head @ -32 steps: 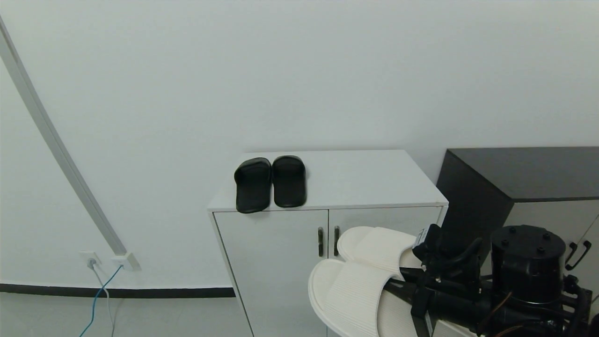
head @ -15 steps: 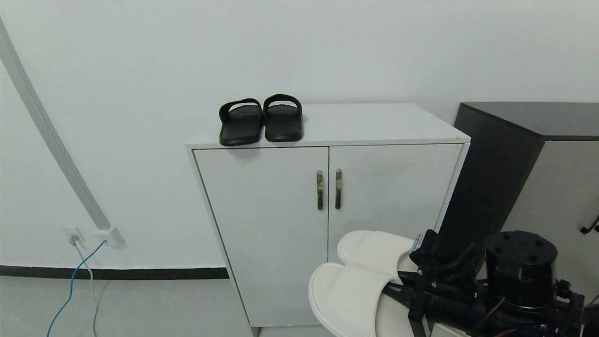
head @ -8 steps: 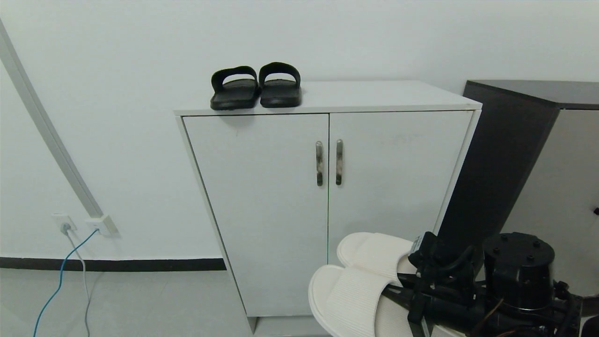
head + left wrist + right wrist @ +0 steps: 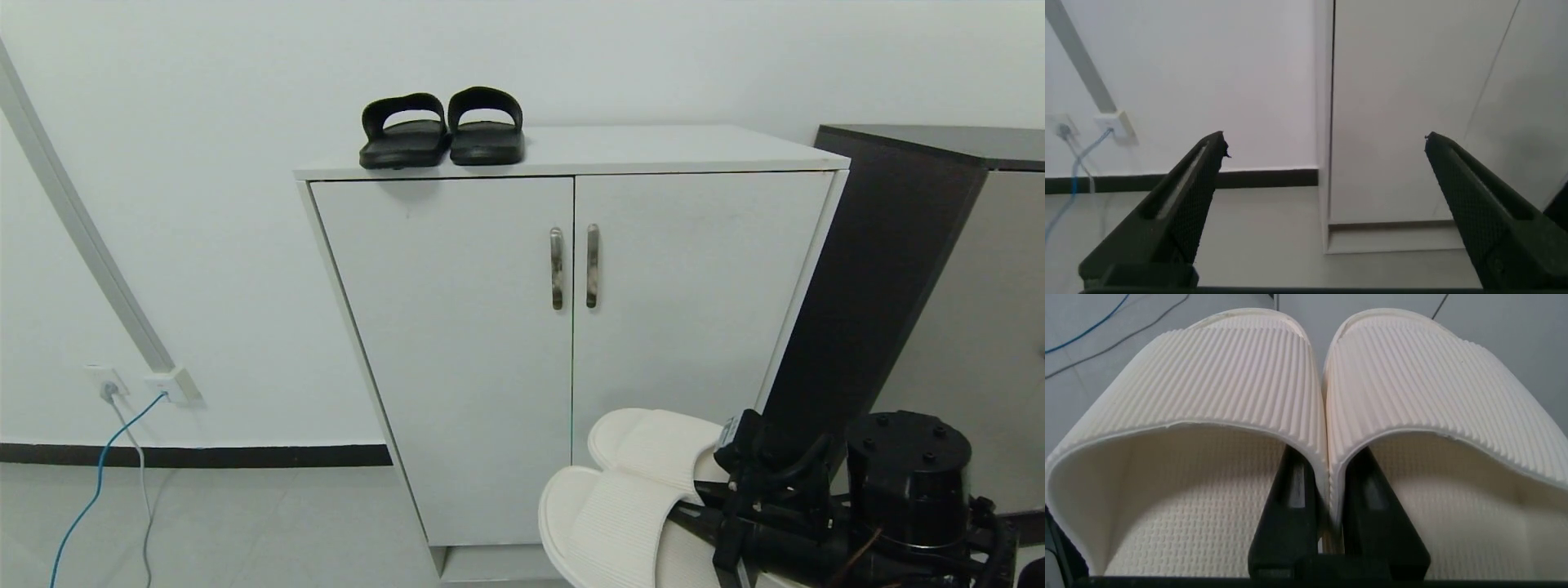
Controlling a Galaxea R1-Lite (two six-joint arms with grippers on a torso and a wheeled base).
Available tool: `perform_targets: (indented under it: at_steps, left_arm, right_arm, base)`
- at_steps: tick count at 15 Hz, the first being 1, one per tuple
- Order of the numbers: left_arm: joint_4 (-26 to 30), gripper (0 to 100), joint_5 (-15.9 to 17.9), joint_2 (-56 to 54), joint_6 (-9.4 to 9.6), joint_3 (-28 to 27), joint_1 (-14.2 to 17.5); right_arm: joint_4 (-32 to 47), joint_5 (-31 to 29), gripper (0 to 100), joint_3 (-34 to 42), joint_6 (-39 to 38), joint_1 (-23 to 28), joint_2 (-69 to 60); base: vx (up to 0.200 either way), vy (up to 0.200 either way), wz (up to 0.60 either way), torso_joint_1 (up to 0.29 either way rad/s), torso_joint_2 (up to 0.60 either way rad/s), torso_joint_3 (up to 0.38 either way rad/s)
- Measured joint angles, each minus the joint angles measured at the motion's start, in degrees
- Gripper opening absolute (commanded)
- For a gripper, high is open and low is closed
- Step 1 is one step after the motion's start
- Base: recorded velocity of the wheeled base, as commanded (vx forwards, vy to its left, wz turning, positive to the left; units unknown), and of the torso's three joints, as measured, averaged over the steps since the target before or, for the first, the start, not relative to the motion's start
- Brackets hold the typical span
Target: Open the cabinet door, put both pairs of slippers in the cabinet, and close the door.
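Low down, white slippers (image 4: pixel 629 498) on right hand (image 4: pixel 1327 490), before cabinet (image 4: pixel 457 327).

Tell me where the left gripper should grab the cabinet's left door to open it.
Probably the left door's handle, around mid-height, approached straight from the front. It is a slim upright bar at the door's inner edge, so the open left gripper should set its fingers level, one either side. The right door's handle stands close, leaving one finger a narrow gap.
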State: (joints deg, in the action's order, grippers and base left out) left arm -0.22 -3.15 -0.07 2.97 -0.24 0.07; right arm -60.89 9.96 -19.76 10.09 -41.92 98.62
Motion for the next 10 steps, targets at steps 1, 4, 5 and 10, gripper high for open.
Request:
perform_targets:
  at_steps: [1,4,5,10]
  left_arm:
    - [0.0,100,-0.2,0.0,0.44,0.0,0.0]
    - [-0.7,100,-0.6,0.0,0.88,-0.4,0.0]
    - [-0.5,100,-0.4,0.3,-0.41,-1.4,0.0]
    - [0.5,100,12.0,9.2,-6.53,-10.8,-0.2]
  right_arm:
    - [0.0,0.0,0,0.0,0.0,0.0,0.0]
    - [0.0,0.1,0,0.2,0.0,0.1,0.0]
    - [0.0,0.4,0,0.4,0.0,0.1,0.0]
    - [-1.6,0.0,0,1.3,0.4,-0.6,0.3]
  base:
    - [0.000,0.000,0.00,0.000,0.00,0.000]
    - [0.000,0.000,0.00,0.000,0.00,0.000]
    - [0.000,0.000,0.00,0.000,0.00,0.000]
    - [0.000,0.000,0.00,0.000,0.00,0.000]
